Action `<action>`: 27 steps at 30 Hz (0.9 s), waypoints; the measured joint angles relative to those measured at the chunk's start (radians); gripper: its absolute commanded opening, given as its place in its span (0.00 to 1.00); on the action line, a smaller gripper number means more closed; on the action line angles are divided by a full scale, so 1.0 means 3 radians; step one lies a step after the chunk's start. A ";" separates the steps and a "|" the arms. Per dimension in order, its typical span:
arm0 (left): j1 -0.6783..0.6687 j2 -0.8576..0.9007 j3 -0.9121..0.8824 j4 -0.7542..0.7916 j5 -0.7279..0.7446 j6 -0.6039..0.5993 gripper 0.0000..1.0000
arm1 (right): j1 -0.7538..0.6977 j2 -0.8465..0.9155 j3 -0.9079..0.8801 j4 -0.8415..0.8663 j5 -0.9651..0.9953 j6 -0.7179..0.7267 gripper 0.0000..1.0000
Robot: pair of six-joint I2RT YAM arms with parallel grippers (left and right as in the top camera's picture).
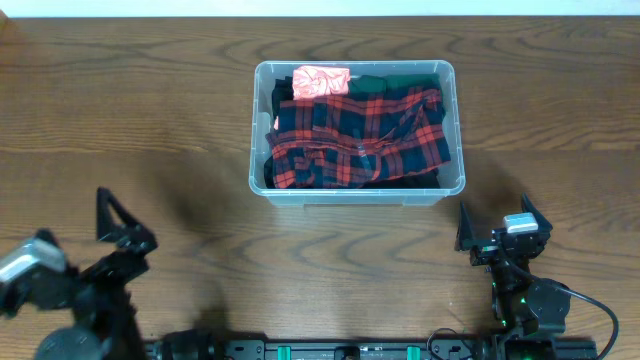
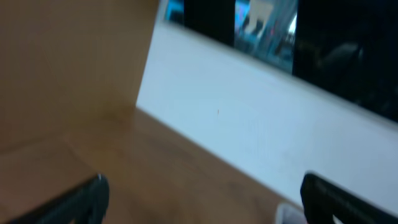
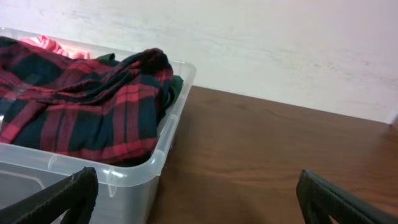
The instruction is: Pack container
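Note:
The clear plastic container [image 1: 258, 130] stands at the table's far middle. It holds a red and dark plaid cloth [image 1: 360, 135], a pink cloth [image 1: 320, 81] at its back and a dark green cloth [image 1: 400, 80]. The container's near right corner [image 3: 158, 158] and the plaid cloth [image 3: 81, 112] show in the right wrist view. My left gripper [image 1: 125, 228] is open and empty at the front left, far from the container. Its view [image 2: 202, 199] is blurred. My right gripper [image 1: 503, 228] is open and empty at the front right, just near of the container's right corner [image 3: 196, 202].
The wooden table [image 1: 150, 120] runs to a pale wall [image 3: 280, 50] at the back. The arm bases [image 1: 350, 350] sit along the front edge.

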 measured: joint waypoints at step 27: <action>-0.0111 -0.0950 -0.2600 0.1944 0.0024 -0.0005 0.98 | 0.0000 0.0000 0.0000 0.0001 0.0000 -0.0001 0.99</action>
